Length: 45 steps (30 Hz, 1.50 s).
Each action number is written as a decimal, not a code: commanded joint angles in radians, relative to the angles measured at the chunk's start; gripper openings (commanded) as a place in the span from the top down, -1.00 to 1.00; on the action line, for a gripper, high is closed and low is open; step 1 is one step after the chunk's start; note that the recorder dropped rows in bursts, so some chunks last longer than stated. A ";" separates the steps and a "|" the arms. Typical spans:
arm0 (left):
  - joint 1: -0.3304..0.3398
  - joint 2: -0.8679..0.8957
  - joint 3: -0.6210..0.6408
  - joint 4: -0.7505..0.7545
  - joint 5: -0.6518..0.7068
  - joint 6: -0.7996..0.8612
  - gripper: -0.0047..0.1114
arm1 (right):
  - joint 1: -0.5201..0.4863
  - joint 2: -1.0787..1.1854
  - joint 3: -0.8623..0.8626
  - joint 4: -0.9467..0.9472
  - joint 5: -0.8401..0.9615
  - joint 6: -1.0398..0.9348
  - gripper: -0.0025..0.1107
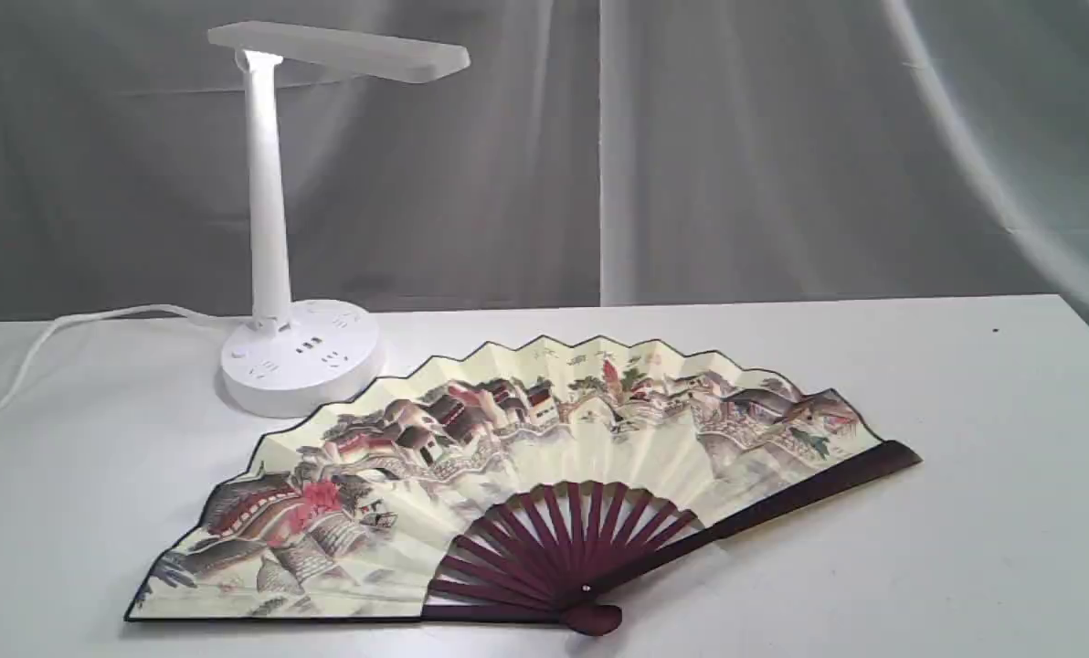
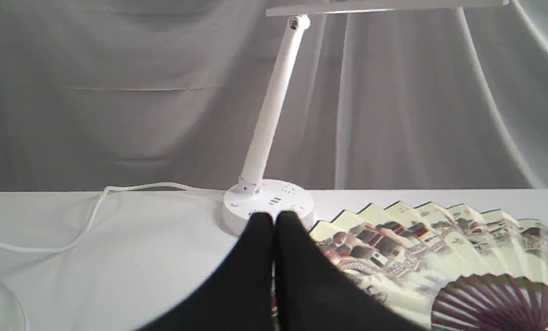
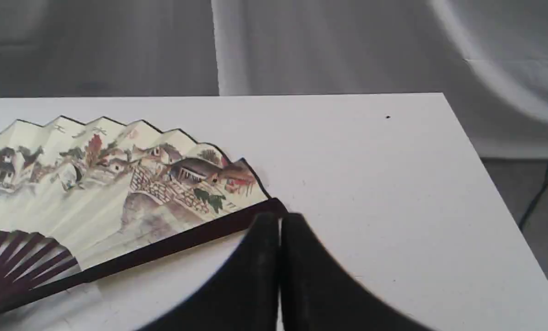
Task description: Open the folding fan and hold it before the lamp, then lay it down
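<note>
Left gripper (image 2: pixel 274 217): we see both black fingers pressed together, nothing between them, hanging over the white table (image 1: pixel 965 512). Right gripper (image 3: pixel 279 218): same, fingers pressed together and empty. Neither shows in the exterior view. The folding fan (image 1: pixel 508 457) is fully spread and lies flat on the table, painted side up. It has a cream pleated leaf with village houses, trees, red patches and black edging. Its dark maroon ribs meet at a pivot on the side nearer the exterior camera. In the right wrist view, the right gripper's tips sit just beside the far end of the fan's outer maroon guard stick; we cannot tell if they touch. In the left wrist view, the left gripper's tips line up with the round base of the lamp (image 1: pixel 269 210), with the fan's leaf close alongside the fingers. The white lamp stands upright at the left rear in the exterior view, base near the fan's pleated edge, and its white cord (image 1: pixel 51 334) trails off to the left. Grey curtain (image 1: pixel 782 137) behind.
</note>
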 commanded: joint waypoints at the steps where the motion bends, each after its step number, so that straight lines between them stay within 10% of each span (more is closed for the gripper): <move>1: 0.001 -0.002 0.080 0.035 -0.071 -0.013 0.92 | 0.002 -0.100 0.039 0.001 -0.021 -0.001 0.96; 16: 0.001 -0.002 0.188 0.403 -0.074 -0.427 0.92 | 0.002 -0.396 0.342 0.091 -0.044 0.054 0.96; 45: 0.001 -0.002 0.192 0.485 -0.079 -0.428 0.92 | 0.002 -0.558 0.342 -0.168 -0.189 -0.009 0.96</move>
